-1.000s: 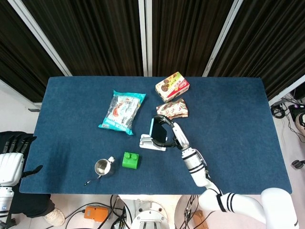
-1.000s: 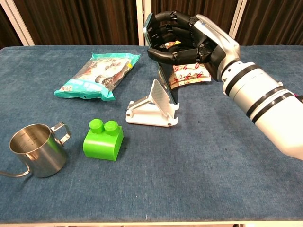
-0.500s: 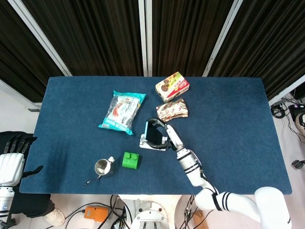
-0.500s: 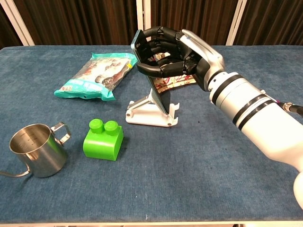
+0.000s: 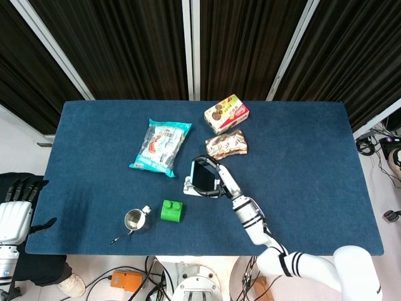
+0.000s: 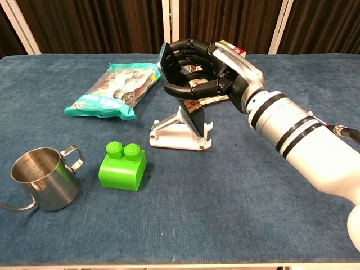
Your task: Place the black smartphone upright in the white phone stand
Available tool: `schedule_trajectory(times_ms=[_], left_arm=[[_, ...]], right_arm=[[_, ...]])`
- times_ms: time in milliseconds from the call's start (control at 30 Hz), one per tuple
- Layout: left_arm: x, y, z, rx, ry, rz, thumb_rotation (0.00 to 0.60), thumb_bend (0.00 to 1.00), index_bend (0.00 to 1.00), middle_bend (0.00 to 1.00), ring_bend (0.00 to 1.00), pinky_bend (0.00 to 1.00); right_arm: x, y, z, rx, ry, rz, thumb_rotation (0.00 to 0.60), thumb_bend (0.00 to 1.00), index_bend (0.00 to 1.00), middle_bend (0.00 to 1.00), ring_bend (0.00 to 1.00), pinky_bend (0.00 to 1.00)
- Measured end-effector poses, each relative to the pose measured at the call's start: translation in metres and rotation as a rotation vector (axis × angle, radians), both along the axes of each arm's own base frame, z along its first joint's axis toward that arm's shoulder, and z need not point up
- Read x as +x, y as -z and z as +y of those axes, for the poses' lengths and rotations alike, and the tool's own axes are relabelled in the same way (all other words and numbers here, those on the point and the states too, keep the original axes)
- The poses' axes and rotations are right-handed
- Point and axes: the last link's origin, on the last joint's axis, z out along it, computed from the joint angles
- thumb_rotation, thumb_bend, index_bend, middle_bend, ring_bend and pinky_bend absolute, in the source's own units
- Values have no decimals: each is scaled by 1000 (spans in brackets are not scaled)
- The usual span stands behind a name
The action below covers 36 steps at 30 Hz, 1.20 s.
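Right hand (image 6: 205, 73) grasping the slim black smartphone (image 6: 181, 93), leaning on the white plastic phone stand (image 6: 179, 134) at frame centre; seating looks nearly done, letting go remains.

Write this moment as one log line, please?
right hand grips phone | phone leaning on stand | left hand off table, holding nothing | not released
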Motion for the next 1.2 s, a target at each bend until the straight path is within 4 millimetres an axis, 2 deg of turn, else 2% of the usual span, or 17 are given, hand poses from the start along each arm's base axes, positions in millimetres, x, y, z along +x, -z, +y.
schedule_trajectory(times_ms=[400,633,767,967,1067,1167,1200], left_arm=[[2,-1,2,0,5,1,600,19,147,155,49,0],[1,0,1,2,2,1,600,19,147,155,49,0],[1,-1,1,3,4,3,600,20,147,155,49,0],[-4,-6,0,15,-12,1,600,19,147,155,49,0],[-6,-8,-2,26,-20,0,600,19,147,155,49,0],[-8,-10,-2,39,-25,-2,600,19,147,155,48,0],[-8,-10,-2,43,-25,-3,600,19,147,155,48,0]], right_arm=[[-4,2,3,38,8,-19,600,435,248,286,140,228],[-6,2,5,61,3,-28,600,434,123,198,67,161],[-10,-8,4,31,-12,-23,600,436,109,170,35,126],[-30,-42,-2,-107,-48,156,600,435,111,171,35,109],[-47,-71,-3,-217,-54,336,600,434,101,170,35,109],[-70,-112,1,-326,-35,550,600,435,91,169,30,108],[-80,-131,5,-364,-19,638,600,435,90,169,28,107]])
